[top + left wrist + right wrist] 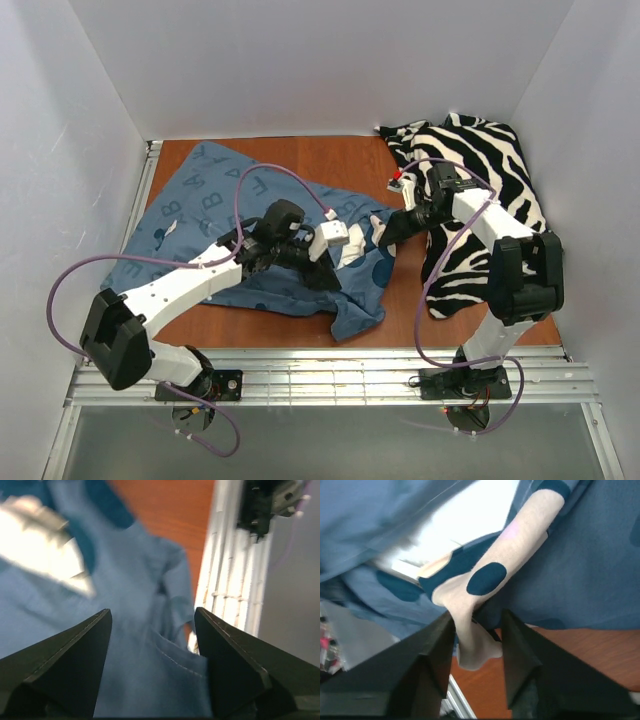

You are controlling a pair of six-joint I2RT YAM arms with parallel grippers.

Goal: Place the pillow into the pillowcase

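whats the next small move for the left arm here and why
Probably lower the open left tool and close it on the pillowcase hem just below it. The right tool pinches a pale fold at the case's mouth, where the white pillow shows, so a second grip looks needed to spread the opening.

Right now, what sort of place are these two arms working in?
Probably a lab test cell, not a bedroom: plain white walls box in a wooden table, the left arm and right arm are bolted to a metal rail at its near edge, and the right hand pinches the pillowcase.
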